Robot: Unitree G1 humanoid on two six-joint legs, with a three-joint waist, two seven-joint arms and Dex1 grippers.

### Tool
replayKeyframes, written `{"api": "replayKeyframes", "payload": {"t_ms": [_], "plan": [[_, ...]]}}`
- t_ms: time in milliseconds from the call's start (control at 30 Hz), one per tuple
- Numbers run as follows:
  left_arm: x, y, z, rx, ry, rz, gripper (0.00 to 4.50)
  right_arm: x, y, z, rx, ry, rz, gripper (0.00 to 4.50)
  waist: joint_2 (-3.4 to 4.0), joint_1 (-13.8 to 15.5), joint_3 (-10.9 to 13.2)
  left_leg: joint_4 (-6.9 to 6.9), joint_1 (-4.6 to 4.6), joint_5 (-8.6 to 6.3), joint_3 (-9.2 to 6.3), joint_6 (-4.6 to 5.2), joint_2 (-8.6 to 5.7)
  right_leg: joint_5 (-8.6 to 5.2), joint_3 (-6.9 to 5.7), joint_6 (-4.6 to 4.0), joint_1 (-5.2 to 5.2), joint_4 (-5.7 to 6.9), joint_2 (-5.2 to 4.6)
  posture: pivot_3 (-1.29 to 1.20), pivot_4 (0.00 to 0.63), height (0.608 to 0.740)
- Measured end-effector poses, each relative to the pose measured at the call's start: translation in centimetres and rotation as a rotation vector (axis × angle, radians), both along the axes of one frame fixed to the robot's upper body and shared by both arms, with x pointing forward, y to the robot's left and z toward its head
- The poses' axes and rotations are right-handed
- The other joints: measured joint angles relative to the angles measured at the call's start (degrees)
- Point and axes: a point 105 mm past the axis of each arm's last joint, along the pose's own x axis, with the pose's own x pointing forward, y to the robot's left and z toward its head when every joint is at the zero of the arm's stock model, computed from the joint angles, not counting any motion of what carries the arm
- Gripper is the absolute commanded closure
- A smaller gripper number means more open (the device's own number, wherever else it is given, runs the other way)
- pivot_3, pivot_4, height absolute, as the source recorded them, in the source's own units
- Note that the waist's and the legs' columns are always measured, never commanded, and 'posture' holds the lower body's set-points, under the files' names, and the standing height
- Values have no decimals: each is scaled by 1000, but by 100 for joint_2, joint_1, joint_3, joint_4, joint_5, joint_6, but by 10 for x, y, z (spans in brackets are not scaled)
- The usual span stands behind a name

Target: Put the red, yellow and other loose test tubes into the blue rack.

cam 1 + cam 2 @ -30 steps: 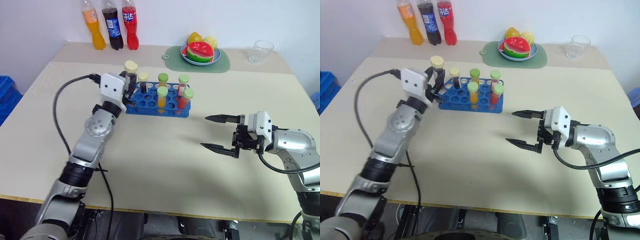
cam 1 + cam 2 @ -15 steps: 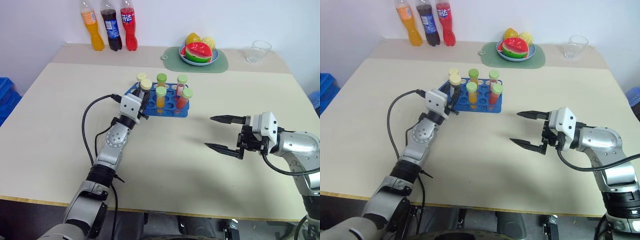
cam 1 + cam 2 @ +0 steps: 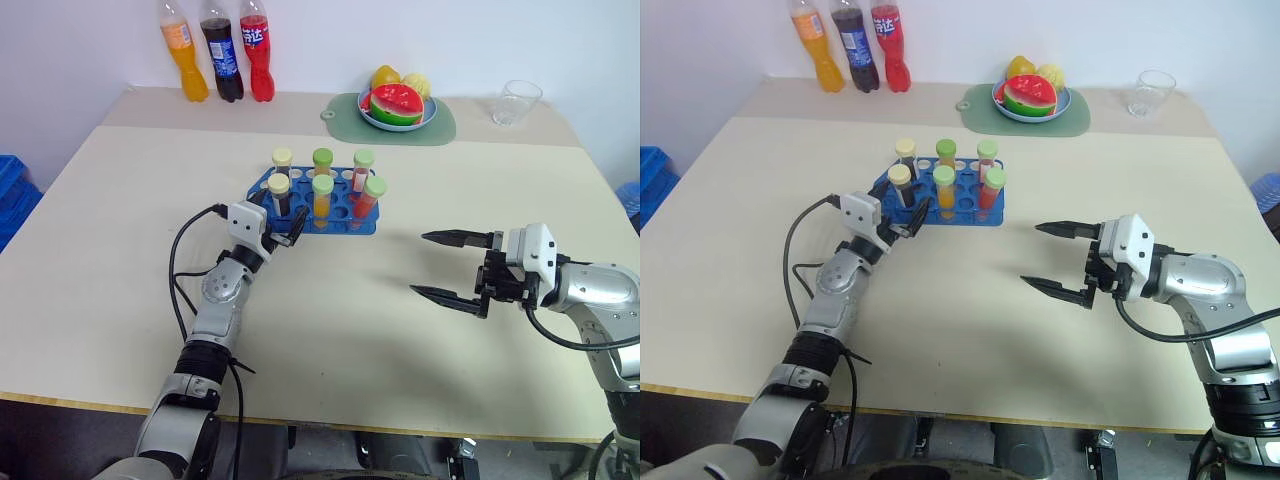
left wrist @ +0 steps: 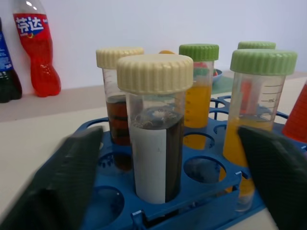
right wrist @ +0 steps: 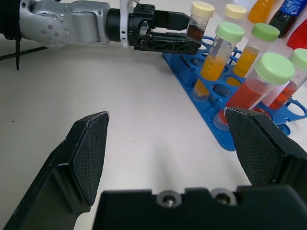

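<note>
The blue rack (image 3: 335, 216) lies at mid-table with several capped tubes upright in its holes. Among them are a red tube (image 3: 368, 199) and a yellow-orange tube (image 3: 322, 198), both green-capped. A dark brown tube with a cream cap (image 4: 157, 143) stands in the rack's front-left corner. My left gripper (image 3: 279, 215) is open, one finger on each side of that tube, neither touching it. My right gripper (image 3: 420, 264) hovers open over bare table to the right of the rack, holding nothing.
Three soda bottles (image 3: 220, 55) stand at the back left. A green mat with a fruit plate (image 3: 400, 108) and a clear glass (image 3: 519, 100) sit along the back. A blue crate (image 3: 12, 195) is beyond the table's left edge.
My left arm came down with the cream-capped dark tube and set it in the rack's front-left hole. Its fingers then opened off the tube. The right arm stayed still.
</note>
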Motion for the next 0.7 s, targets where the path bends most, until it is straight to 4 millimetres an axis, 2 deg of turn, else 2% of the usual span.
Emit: {"api": "replayKeyframes", "payload": {"t_ms": [200, 300, 400, 533, 700], "plan": [[-24, 12, 12, 76, -12, -85, 42, 14, -5, -5, 37, -18, -120, 224, 4, -4, -2, 0, 3, 0, 0, 0, 7, 0, 1, -1, -1, 4, 0, 0, 150, 740], [-44, 33, 7, 64, 17, -153, 42, 19, -11, -15, 59, -11, -203, 224, 6, -24, -3, -5, 2, 0, -1, 0, 21, -2, 2, -4, -6, 4, 2, 0, 150, 740], [-61, 66, 0, 98, 76, -154, 42, 13, -20, -31, 74, 34, -273, 224, 9, -19, -2, -7, 1, 0, 0, 0, 24, -3, 2, -6, -7, 5, 3, 0, 150, 740], [-85, 104, 1, 129, 146, -112, 42, -1, -43, -46, 89, 84, -389, 224, 9, 8, -2, -5, 2, -3, -3, 5, 24, -3, 4, -6, 0, -1, -5, 0, 150, 740], [-102, 121, 8, 155, 189, -96, 42, -12, -57, -42, 124, 79, -462, 224, 10, 1, -2, -2, 8, -4, 9, 6, 28, -13, 8, -23, 3, -1, 0, 0, 150, 740]]}}
